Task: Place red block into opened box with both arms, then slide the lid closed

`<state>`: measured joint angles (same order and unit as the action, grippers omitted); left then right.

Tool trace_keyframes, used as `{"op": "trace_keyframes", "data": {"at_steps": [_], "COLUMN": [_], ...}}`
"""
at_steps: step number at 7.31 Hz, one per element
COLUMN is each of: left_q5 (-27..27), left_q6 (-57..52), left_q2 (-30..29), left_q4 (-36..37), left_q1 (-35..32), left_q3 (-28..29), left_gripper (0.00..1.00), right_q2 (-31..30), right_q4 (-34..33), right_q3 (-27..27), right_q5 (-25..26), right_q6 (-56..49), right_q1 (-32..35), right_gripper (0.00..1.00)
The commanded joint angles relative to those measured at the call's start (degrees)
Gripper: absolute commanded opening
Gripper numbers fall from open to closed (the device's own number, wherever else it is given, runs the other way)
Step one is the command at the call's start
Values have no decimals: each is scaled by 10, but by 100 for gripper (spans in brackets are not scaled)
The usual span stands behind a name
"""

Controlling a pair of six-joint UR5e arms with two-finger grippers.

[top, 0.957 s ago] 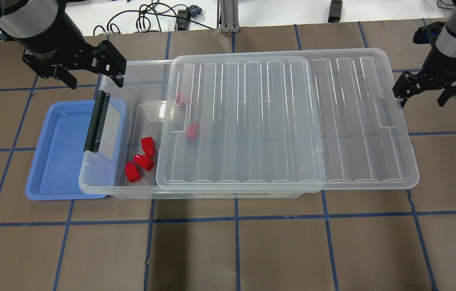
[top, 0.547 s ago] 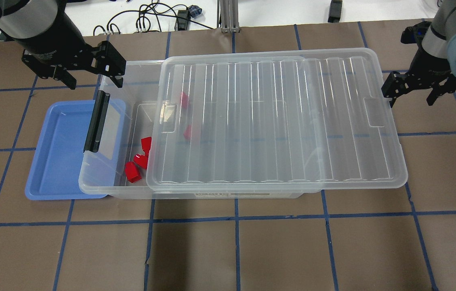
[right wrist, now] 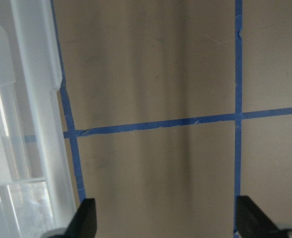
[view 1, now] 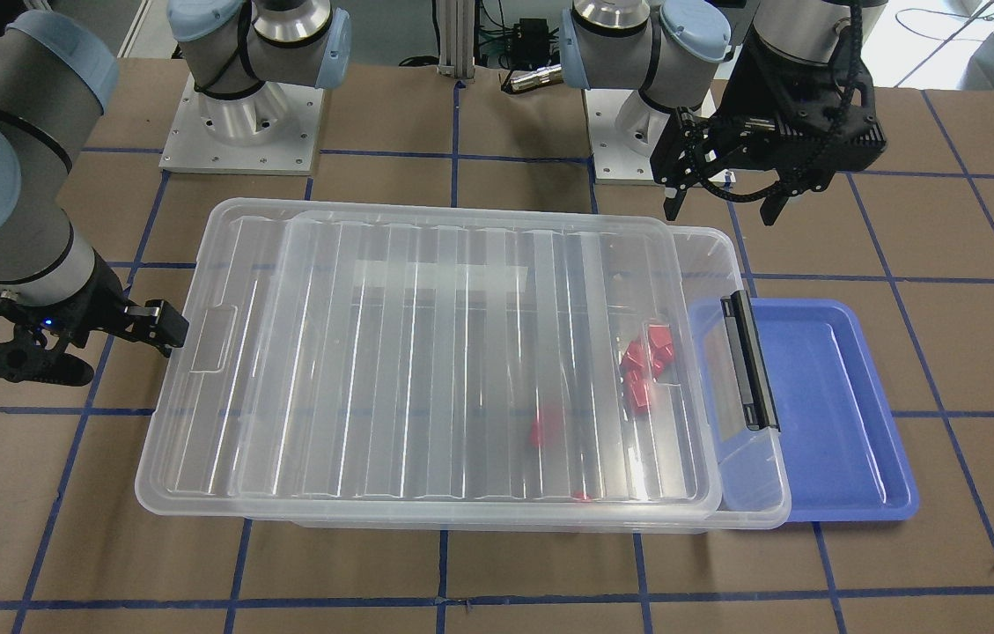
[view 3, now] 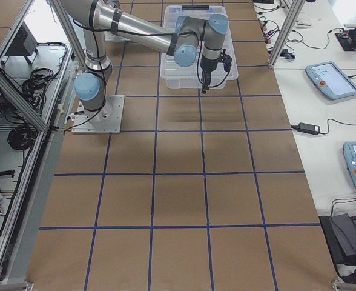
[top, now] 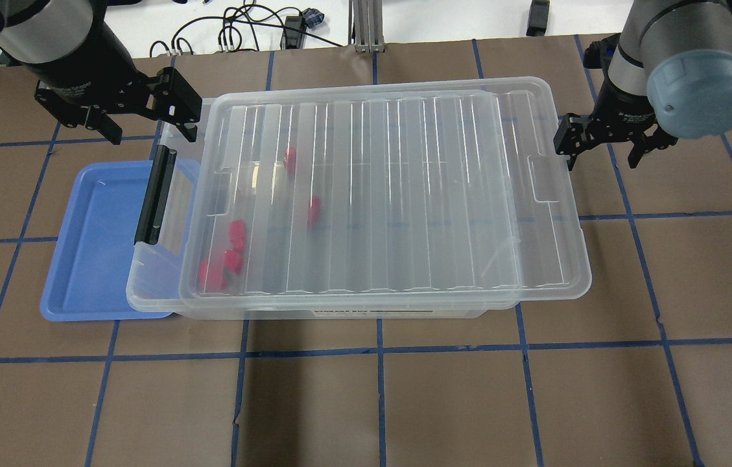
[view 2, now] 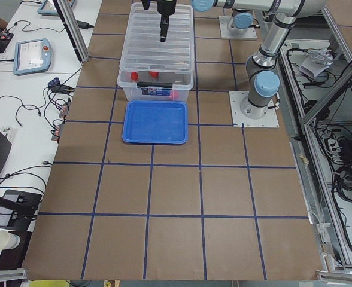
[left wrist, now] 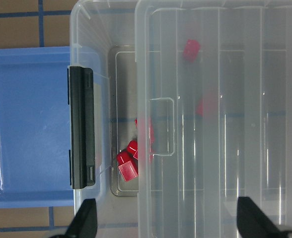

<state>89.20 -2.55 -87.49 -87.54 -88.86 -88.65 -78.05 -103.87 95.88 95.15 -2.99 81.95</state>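
**Lid** (top: 391,194): a clear ribbed sheet lying flat on the box (top: 275,311). It covers all but a strip at the black bar (top: 155,196) end, and its opposite short end overhangs the box. I judge it light, fairly stiff and slick on the rim, so likely to skew if pushed off-centre. The best purchase is the overhanging short edge, near its notch.

**Red blocks** (top: 229,259): inside the box, seen through the lid. A cluster sits near the bar end, with two more further in.

**Right gripper** (top: 601,155): fingers apart, holding nothing. One finger is against or just beside the overhanging edge, near mid-edge rather than toward a corner.

**Left gripper** (top: 152,133): fingers spread wide, empty, hanging over the box's far corner at the bar end.

**Room**
- The lid has only the uncovered strip to travel.
- The bar and the blue tray (top: 90,246) bound that end.
- The left gripper may sit close to the lid's path.
- Table (top: 696,272) shows beyond the overhang, giving the right arm room to follow through.
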Motion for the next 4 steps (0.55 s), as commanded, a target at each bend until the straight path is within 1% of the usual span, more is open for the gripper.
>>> {"op": "trace_keyframes", "data": {"at_steps": [1, 2, 4], "left_q5": [0, 0, 0], "left_q6": [0, 0, 0], "left_q2": [0, 0, 0], "left_q4": [1, 1, 1], "left_q1": [0, 0, 0], "left_q3": [-1, -1, -6], "left_gripper": [100, 100, 100], "right_q2": [0, 0, 0], "right_q4": [1, 0, 1], "right_q3": [0, 0, 0], "right_q5": [-11, -30, -39], "right_q6": [10, 12, 13], "right_q1": [13, 25, 27], "right_gripper": [100, 100, 100]}}
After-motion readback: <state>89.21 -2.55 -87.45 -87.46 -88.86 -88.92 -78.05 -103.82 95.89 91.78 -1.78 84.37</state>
